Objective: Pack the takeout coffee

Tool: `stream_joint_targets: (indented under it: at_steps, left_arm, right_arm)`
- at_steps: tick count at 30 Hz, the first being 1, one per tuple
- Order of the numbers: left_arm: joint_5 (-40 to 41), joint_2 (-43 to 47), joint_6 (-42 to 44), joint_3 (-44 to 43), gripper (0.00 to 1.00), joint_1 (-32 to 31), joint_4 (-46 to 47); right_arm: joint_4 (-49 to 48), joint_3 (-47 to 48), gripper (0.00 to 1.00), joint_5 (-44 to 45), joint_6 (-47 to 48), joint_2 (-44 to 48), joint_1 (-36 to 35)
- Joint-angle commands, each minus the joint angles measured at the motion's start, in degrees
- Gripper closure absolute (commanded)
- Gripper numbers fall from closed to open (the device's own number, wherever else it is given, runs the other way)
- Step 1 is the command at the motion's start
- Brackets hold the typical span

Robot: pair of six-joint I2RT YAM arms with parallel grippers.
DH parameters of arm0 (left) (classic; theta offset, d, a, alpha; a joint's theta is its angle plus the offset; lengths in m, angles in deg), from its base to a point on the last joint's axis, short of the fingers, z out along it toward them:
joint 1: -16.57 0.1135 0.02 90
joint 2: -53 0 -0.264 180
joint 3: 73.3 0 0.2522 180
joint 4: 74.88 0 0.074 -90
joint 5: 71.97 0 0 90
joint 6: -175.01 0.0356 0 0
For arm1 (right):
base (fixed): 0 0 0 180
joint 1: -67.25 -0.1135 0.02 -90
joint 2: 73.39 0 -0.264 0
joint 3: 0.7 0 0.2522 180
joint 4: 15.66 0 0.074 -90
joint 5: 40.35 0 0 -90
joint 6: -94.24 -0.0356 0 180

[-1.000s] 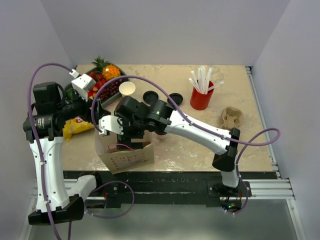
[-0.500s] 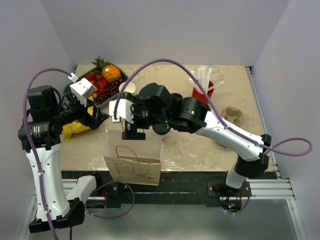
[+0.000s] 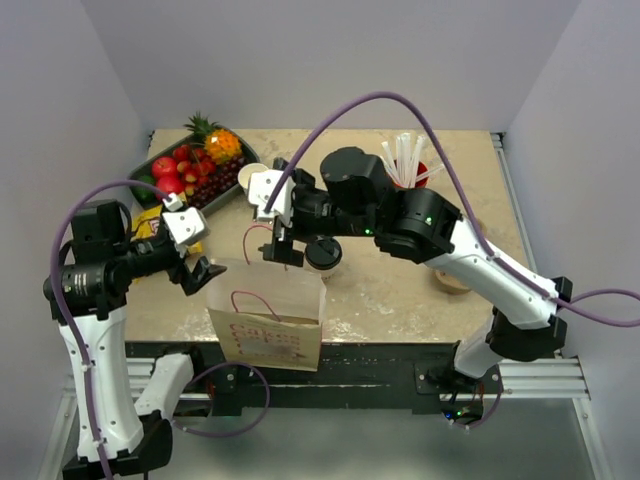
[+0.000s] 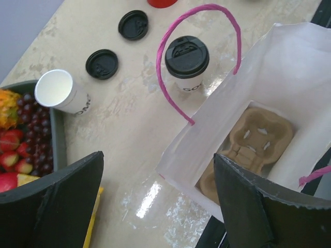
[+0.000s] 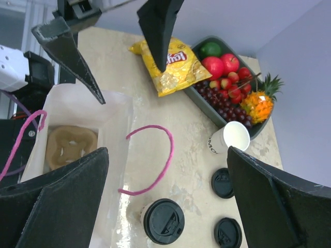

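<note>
The takeout coffee, a white paper cup with a black lid on it [image 3: 323, 253] [image 4: 186, 59] [image 5: 163, 221], stands on the table just behind a white paper bag [image 3: 266, 322] [image 4: 282, 77] [image 5: 77, 111]. The bag is upright with pink handles, and a cardboard cup carrier [image 4: 253, 147] [image 5: 70, 144] lies in its bottom. My left gripper [image 3: 197, 266] [image 4: 160, 206] is open at the bag's left corner and holds nothing. My right gripper [image 3: 279, 228] [image 5: 165, 204] hangs open above the lidded cup, empty. An open white cup [image 3: 254, 176] [image 4: 59, 92] [image 5: 232, 138] stands by the fruit tray.
Two loose black lids [image 4: 102, 64] [image 5: 222, 182] lie near the open cup. A fruit tray [image 3: 150, 175] [image 5: 207, 106] and a yellow chip bag [image 3: 148, 226] [image 5: 170, 64] sit at the left. A red cup of straws [image 3: 404, 172] and another cardboard carrier [image 3: 455, 280] stand at the right.
The bag went from tilted to upright at the table's near edge. My right gripper drew back from the bag toward the cups. My left gripper opened wider and moved nearer.
</note>
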Motion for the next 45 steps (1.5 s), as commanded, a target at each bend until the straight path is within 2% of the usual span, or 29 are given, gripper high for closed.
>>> stream_joint_targets:
  at_steps: [1, 5, 10, 16, 19, 20, 22, 24, 26, 29, 36, 39, 40, 45]
  left_arm:
    - [-8.5, -4.9, 5.8, 2.0, 0.12, -1.5, 0.4]
    - [-10.8, -8.6, 6.0, 4.6, 0.23, -2.8, 0.4]
    - [-5.7, -11.6, 10.8, 6.2, 0.25, -4.0, 0.4]
    - [-4.3, -17.0, 13.0, 4.9, 0.38, -6.6, 0.4]
    - [-4.9, -18.2, 12.5, 4.3, 0.54, -8.8, 0.4]
    - [-5.1, -18.6, 11.2, 3.5, 0.66, -10.4, 0.3]
    - [-5.4, -18.3, 9.8, 3.2, 0.77, -11.3, 0.3]
    - [-5.8, -16.7, 8.7, 3.4, 0.95, -12.0, 0.4]
    - [-5.3, -14.4, 7.7, 3.4, 1.00, -12.0, 0.3]
    - [-1.5, -11.6, 5.8, 2.9, 1.00, -12.1, 0.3]
    - [18.6, -10.1, 2.0, -1.9, 1.00, -12.0, 0.4]
    - [21.0, -11.4, -1.9, -4.9, 1.00, -12.0, 1.8]
    - [21.5, -11.3, -3.4, -5.1, 1.00, -12.0, 4.7]
    - [22.4, -7.0, -8.2, -0.9, 1.00, -12.0, 12.8]
  right_arm:
    - [-2.1, 3.2, 0.01, -2.5, -2.4, 3.4, 1.7]
    - [-2.7, 4.3, 0.01, -2.7, -3.4, 3.2, 4.7]
    - [-2.8, 5.6, 0.01, -2.6, -2.9, 2.4, 7.1]
    - [-3.4, 5.0, 0.01, -2.6, -2.4, 1.7, 8.3]
    - [-3.2, 4.9, 0.01, -2.3, -2.0, 1.2, 9.4]
    - [-3.3, 4.7, 0.01, -2.3, -2.0, 1.0, 9.8]
    - [-3.3, 4.2, 0.01, -2.3, -2.1, 0.8, 11.2]
    - [-4.0, 3.1, 0.01, -2.5, -2.5, 0.6, 12.2]
    - [-4.9, 1.9, 0.01, -3.1, -2.8, 0.2, 14.0]
    - [-5.8, 1.7, 0.01, -3.6, -4.5, -0.8, 17.2]
    - [-7.7, 2.9, 0.01, -7.4, -10.1, -5.6, 25.0]
    - [-9.3, 2.4, 0.01, -7.8, -10.2, -7.2, 25.7]
    - [-9.8, 2.2, 0.01, -8.1, -10.2, -7.8, 25.9]
    - [-12.2, 0.0, 0.01, -9.4, -10.2, -9.2, 26.5]
